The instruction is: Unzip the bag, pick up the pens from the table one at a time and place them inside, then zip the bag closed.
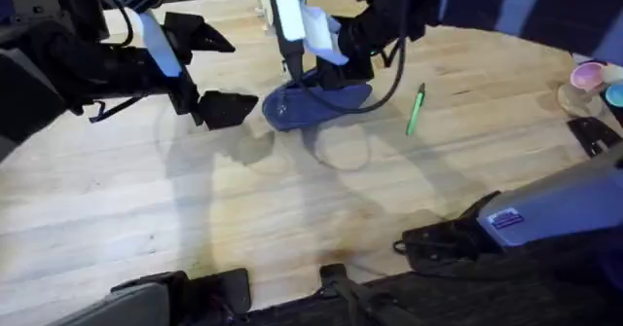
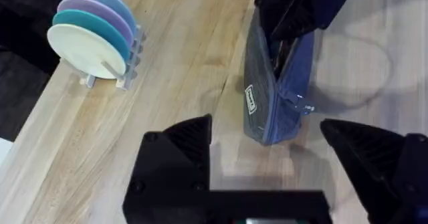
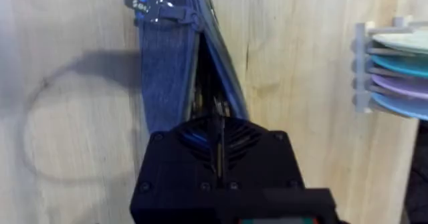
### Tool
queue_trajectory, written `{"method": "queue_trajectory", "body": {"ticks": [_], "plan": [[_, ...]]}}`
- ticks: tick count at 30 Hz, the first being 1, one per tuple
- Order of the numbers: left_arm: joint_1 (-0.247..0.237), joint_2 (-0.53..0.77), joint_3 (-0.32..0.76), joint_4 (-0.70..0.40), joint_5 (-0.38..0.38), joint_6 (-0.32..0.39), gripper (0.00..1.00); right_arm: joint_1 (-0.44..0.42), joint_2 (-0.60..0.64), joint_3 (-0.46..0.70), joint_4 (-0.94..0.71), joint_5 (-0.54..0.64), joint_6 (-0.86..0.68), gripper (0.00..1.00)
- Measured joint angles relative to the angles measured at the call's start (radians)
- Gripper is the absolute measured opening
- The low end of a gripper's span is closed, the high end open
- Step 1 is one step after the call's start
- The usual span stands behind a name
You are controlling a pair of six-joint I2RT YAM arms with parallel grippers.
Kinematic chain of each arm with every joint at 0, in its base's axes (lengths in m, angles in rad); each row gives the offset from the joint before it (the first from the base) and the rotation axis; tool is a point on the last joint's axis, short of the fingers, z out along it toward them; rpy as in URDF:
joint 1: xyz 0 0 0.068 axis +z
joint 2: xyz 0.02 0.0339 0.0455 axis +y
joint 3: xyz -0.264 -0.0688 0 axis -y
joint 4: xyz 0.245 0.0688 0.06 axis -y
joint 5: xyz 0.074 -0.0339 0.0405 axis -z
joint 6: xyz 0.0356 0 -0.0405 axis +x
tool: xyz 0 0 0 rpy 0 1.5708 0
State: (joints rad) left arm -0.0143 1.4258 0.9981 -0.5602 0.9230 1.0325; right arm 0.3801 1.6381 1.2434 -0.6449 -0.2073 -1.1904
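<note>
The blue-grey bag [image 1: 292, 107] lies on the table [image 1: 195, 199] with its zipper open; a dark gap runs along its top [image 3: 200, 83]. My right gripper [image 1: 336, 73] reaches across and sits right over that gap, fingers shut [image 3: 219, 140]; whether anything is between them is hidden. My left gripper [image 1: 243, 73] hovers open just left of the bag's end [image 2: 274, 97], holding nothing. One green pen [image 1: 416, 109] lies on the table to the right of the bag.
A rack of coloured plates [image 2: 93, 37] stands beyond the bag near the table's far edge. Small pink and blue bowls [image 1: 589, 76] and a black object [image 1: 594, 133] sit at the far right. Bare wood spreads across the front.
</note>
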Motion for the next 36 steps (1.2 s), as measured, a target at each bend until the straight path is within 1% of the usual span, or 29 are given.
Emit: {"method": "queue_trajectory", "body": {"ticks": [9, 13, 14, 15, 18, 20, 21, 32, 36], "plan": [[0.000, 0.000, 0.000, 0.000, 0.000, 0.000, 0.992, -0.002, 0.118, 0.004, 0.034, 0.000, 0.000, 0.033], [0.000, 0.000, 0.000, 0.000, 0.000, 0.000, 0.992, -0.002, 0.136, 0.011, 0.036, -0.004, 0.000, 0.034], [0.000, 0.000, 0.000, 0.000, 0.000, 0.000, 0.992, -0.002, 0.136, 0.011, 0.036, -0.004, 0.001, 0.086], [0.000, 0.000, 0.000, 0.000, 0.000, 0.000, 0.992, -0.002, 0.136, 0.011, 0.036, -0.003, -0.001, 0.196], [0.000, 0.000, 0.000, 0.000, 0.000, 0.000, 0.992, -0.002, 0.136, 0.011, 0.044, -0.002, -0.002, 0.641], [0.000, 0.000, 0.000, 0.000, 0.000, 0.000, 0.992, -0.005, 0.136, 0.015, 0.056, 0.002, -0.008, 0.918], [0.000, 0.000, 0.000, 0.000, -0.001, 0.000, 0.994, -0.008, 0.136, 0.020, 0.059, 0.003, -0.011, 0.996], [0.000, 0.000, 0.000, 0.000, -0.002, 0.000, 0.993, -0.004, 0.132, 0.021, 0.051, 0.041, -0.022, 0.998], [0.000, 0.000, 0.000, 0.000, -0.002, 0.000, 0.993, -0.003, 0.080, 0.021, -0.008, 0.064, -0.024, 0.998]]}}
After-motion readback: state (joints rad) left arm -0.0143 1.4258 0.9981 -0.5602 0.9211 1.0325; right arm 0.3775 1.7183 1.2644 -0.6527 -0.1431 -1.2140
